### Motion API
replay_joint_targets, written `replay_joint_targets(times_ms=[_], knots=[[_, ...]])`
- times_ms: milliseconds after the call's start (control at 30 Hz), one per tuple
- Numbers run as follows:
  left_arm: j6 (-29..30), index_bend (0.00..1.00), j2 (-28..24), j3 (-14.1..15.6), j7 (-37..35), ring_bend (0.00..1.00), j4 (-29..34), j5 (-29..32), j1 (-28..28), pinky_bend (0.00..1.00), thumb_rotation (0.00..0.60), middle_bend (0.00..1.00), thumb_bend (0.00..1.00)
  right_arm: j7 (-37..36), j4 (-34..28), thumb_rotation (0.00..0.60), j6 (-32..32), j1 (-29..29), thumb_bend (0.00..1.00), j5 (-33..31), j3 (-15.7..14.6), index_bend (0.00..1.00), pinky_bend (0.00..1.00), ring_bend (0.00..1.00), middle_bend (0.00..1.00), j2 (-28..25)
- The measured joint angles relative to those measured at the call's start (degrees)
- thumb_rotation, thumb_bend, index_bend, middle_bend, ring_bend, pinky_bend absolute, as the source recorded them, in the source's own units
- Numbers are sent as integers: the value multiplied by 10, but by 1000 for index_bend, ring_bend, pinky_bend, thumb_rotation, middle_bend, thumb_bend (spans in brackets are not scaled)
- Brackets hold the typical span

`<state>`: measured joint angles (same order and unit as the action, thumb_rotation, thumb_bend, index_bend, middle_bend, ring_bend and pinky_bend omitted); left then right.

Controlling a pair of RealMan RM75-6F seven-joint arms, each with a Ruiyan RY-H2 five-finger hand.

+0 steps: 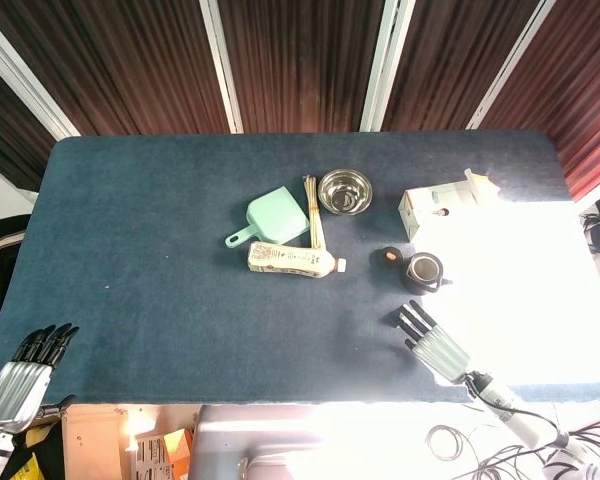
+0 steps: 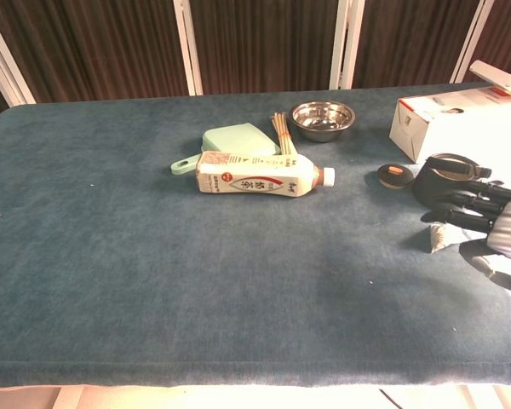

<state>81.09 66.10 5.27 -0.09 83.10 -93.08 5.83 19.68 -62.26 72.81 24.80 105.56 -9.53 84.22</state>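
Note:
My right hand (image 1: pixel 432 343) is down at the table's front right, fingers stretched out and apart, holding nothing. In the chest view the right hand (image 2: pixel 485 217) has its fingertips close in front of a dark teapot (image 2: pixel 443 175), with a small white crumpled piece (image 2: pixel 439 238) lying just below them. The teapot (image 1: pixel 423 270) stands beside a small dark lid with an orange spot (image 1: pixel 390 257). My left hand (image 1: pixel 20 375) hangs off the table's front left corner, fingers straight, empty, far from everything; it shows only in the head view.
On the blue table (image 1: pixel 140 250), mid-back, lie a tea bottle on its side (image 1: pixel 292 260), a mint green scoop (image 1: pixel 273 218), a bundle of sticks (image 1: pixel 313 210) and a steel bowl (image 1: pixel 345 191). A white box (image 1: pixel 445 205) stands at the back right.

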Motion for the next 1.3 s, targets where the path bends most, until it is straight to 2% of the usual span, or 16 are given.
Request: replay_joint_targets(times_ms=[300,667,967,1300], knots=[[-4,0,2,0,2,43,1,-2,3,102,600,78,42,21,-105,600,45,13,447,20,29,701,0,0,95,-48],[10,0,6,-2,13,34,0,-9,1,102,600,78,42,18,-231,600,72,34,447,14,87,686,0,0,104,-113],[14,0,5,-4,22,32,6,-12,0,102,600,78,42,-4,-308,600,75,43,448,-33,140,674,0,0,104,-169],[8,0,1,-5,26,32,12,-6,1,102,600,77,42,-11,-339,600,52,55,448,-106,194,670,0,0,116,-205]])
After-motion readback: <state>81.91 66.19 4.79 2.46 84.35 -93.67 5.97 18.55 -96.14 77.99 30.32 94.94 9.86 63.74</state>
